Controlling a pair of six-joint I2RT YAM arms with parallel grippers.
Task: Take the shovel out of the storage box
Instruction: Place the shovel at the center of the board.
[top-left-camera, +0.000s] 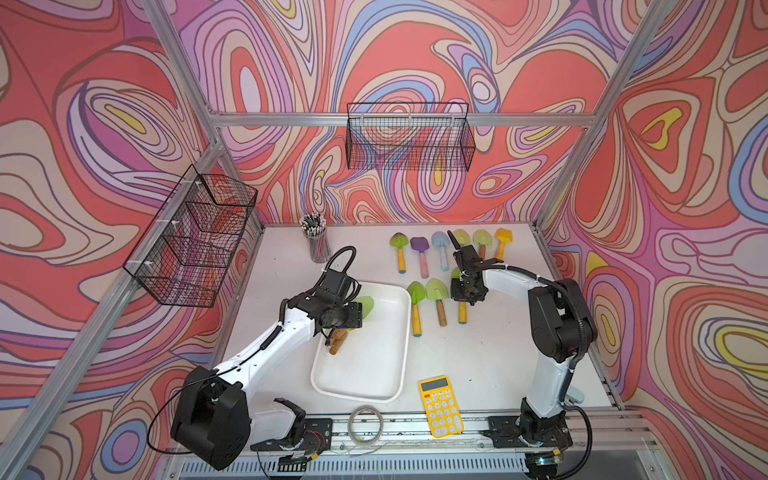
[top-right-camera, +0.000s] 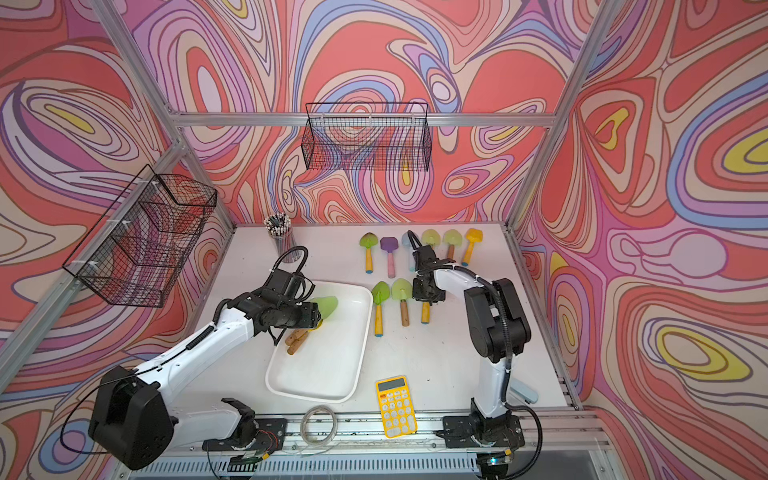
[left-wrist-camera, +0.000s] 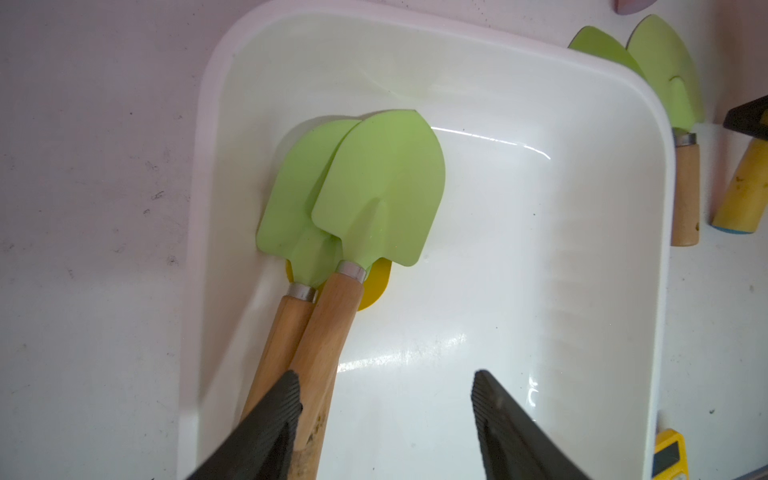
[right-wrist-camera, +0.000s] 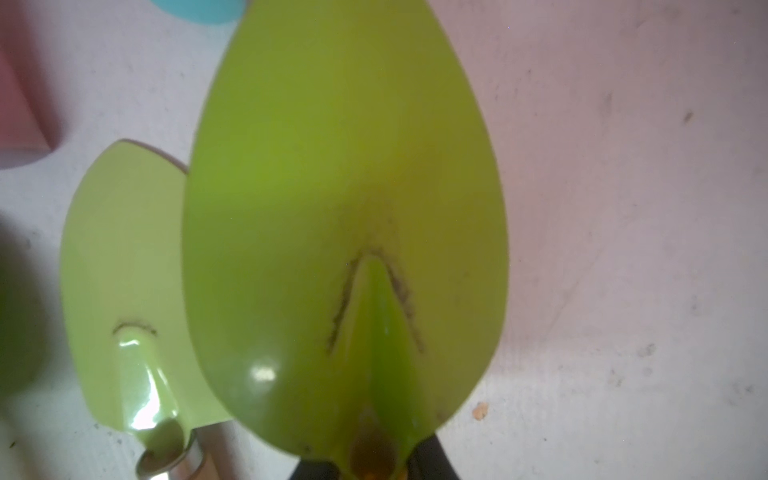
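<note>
Ribbed black fingers (left-wrist-camera: 270, 424) of the left gripper (left-wrist-camera: 384, 374) fill the foreground of the left wrist view. They stand well apart with nothing clamped between them; one finger overlaps the wooden handles below it.

Left arm (top-left-camera: 266, 345): it reaches up from the front-left corner of the tabletop (top-left-camera: 478, 357), elbow low, forearm rising toward the centre, wrist bent down over the storage box (top-left-camera: 365, 357).

Storage box: shallow, glossy white plastic with rounded corners and a rolled rim. It sits left of centre on the tabletop, nearer the front edge.

Inside it, slanting across the rear-left part, lie two shovels. The upper shovel (left-wrist-camera: 382, 187) partly covers the lower shovel (left-wrist-camera: 291, 195). Both have smooth pale-green blades with rounded tips, a metal collar and a round light-wood handle. A yellow blade (left-wrist-camera: 376, 291) peeks out beneath them.

Right arm (top-left-camera: 552, 324): it rises from the front-right corner, folds at the elbow, and points its wrist down toward the right rear part of the tabletop. The right gripper (right-wrist-camera: 374, 467) is closed at the neck of the yellow-handled shovel (right-wrist-camera: 345, 187), whose glossy green blade is pointed and creased at the socket. Whether that shovel rests on the tabletop or is lifted I cannot tell. A wood-handled green shovel (top-left-camera: 437, 297) lies just beside it.
</note>
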